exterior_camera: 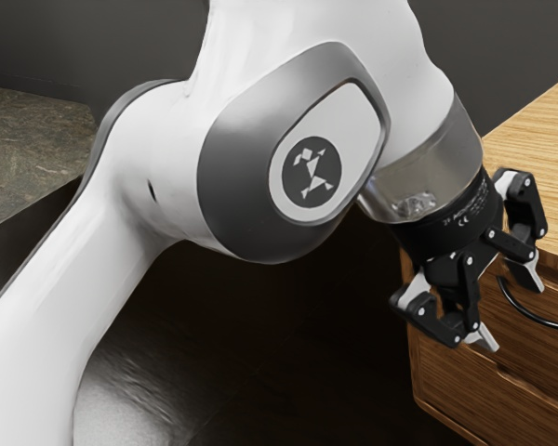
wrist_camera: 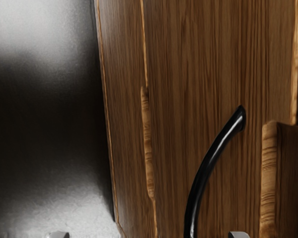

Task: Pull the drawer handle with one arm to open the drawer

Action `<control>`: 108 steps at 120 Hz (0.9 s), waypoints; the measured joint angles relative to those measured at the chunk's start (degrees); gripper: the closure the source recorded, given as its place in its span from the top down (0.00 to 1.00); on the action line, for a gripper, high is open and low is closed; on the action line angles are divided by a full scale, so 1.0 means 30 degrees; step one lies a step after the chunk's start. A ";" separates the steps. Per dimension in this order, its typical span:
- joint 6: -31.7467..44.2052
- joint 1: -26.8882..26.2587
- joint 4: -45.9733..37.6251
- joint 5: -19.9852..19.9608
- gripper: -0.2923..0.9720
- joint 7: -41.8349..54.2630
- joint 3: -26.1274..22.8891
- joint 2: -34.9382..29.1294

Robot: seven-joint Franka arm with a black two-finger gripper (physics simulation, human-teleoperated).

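Note:
A wooden cabinet (exterior_camera: pixel 539 139) stands at the exterior view's right, with a drawer front (exterior_camera: pixel 539 358) facing the arm. A black curved handle (exterior_camera: pixel 530 314) sticks out from that front. My black gripper (exterior_camera: pixel 511 307) is open, with one finger above and one below the near end of the handle, and neither finger visibly presses on it. In the wrist view the handle (wrist_camera: pixel 208 168) arcs over the drawer front (wrist_camera: pixel 188 74). Two grey fingertips (wrist_camera: pixel 238 234) peek in at the edge, and the handle passes close to one of them.
The arm's big white and grey link (exterior_camera: pixel 288 158) fills the middle of the exterior view. A dark floor (exterior_camera: pixel 260 372) lies beside the cabinet, and a stone-coloured surface (exterior_camera: pixel 28 139) sits at the far left. The cabinet's side edge (wrist_camera: pixel 107 124) runs next to the drawer front.

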 joint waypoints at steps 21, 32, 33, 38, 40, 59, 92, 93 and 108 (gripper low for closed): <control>0.0664 0.0001 -0.0090 -0.0022 0.50 -0.0120 -0.0064 -0.0322; 0.0850 0.0001 -0.0093 -0.0030 0.47 -0.0166 -0.0121 -0.0626; 0.0873 0.0002 -0.0093 -0.0031 0.47 -0.0169 -0.0151 -0.0656; 0.1020 0.0001 -0.0093 -0.0033 0.46 -0.0178 -0.0336 -0.0793; 0.1086 0.0001 -0.0093 -0.0033 0.46 -0.0180 -0.0407 -0.0845; 0.1756 0.0000 -0.0100 -0.0063 0.44 -0.0134 -0.0845 -0.1065; 0.2285 -0.0004 -0.1046 -0.0047 0.40 0.0027 -0.0873 -0.1077; 0.2296 -0.0004 -0.1052 -0.0047 0.40 0.0036 -0.0869 -0.1077; 0.2417 -0.0006 -0.1086 -0.0066 0.38 0.0142 -0.0846 -0.1076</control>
